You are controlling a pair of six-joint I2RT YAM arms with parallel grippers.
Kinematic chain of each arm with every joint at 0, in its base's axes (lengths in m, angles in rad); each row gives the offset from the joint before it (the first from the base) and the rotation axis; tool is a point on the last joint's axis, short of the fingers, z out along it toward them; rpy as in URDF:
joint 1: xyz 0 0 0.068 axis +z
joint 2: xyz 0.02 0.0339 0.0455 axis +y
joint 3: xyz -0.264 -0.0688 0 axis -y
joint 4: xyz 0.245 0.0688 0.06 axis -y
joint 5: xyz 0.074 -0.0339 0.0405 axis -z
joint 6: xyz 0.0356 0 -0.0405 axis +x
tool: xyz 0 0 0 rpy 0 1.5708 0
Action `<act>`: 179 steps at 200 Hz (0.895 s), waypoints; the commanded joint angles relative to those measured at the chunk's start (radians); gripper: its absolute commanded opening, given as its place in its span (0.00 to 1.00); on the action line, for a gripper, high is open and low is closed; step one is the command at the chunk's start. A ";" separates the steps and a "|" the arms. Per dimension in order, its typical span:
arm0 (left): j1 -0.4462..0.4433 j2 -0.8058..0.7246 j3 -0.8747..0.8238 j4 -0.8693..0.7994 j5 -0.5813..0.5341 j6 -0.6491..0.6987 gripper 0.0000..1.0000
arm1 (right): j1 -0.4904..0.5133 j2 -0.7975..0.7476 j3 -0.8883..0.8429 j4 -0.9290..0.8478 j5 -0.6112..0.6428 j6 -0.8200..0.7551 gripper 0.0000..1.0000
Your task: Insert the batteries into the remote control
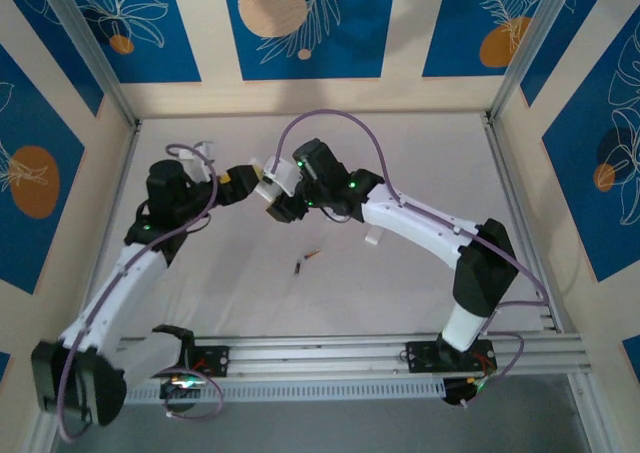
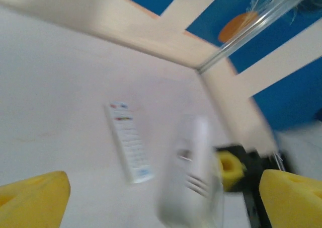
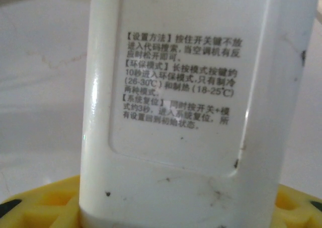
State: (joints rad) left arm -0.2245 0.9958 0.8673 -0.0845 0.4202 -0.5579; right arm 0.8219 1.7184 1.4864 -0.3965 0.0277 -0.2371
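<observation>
A chunky white remote control (image 1: 275, 180) hangs in the air between the two arms at mid-table. In the right wrist view its back (image 3: 181, 102), with a printed label, stands up between yellow pads (image 3: 45, 205), and my right gripper (image 3: 166, 208) is shut on its lower end. My left gripper (image 2: 163, 203) is open, its yellow fingers (image 2: 35, 198) wide apart either side of the blurred remote control (image 2: 193, 177). Two batteries (image 1: 312, 256) (image 1: 298, 267), thin and dark, lie on the table in front of the grippers.
A slim white remote with rows of buttons (image 2: 128, 142) lies flat on the table beyond the left gripper. A small white piece (image 1: 372, 238) lies beside the right forearm. Cream walls with metal posts (image 1: 95, 63) fence the table.
</observation>
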 commanded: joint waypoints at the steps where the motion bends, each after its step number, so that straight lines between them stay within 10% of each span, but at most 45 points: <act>1: 0.001 -0.157 0.111 -0.304 -0.202 0.453 0.98 | -0.044 0.114 0.060 -0.128 -0.155 -0.218 0.27; 53: 0.000 -0.322 -0.062 -0.342 -0.141 0.965 1.00 | -0.049 0.465 0.364 -0.439 -0.122 -0.447 0.31; 179: 0.001 -0.355 -0.218 -0.233 -0.161 0.994 1.00 | -0.048 0.688 0.518 -0.448 0.012 -0.662 0.56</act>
State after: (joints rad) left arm -0.2245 0.6441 0.6605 -0.3386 0.3004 0.4049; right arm 0.7834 2.3814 1.9755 -0.8341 -0.0025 -0.8333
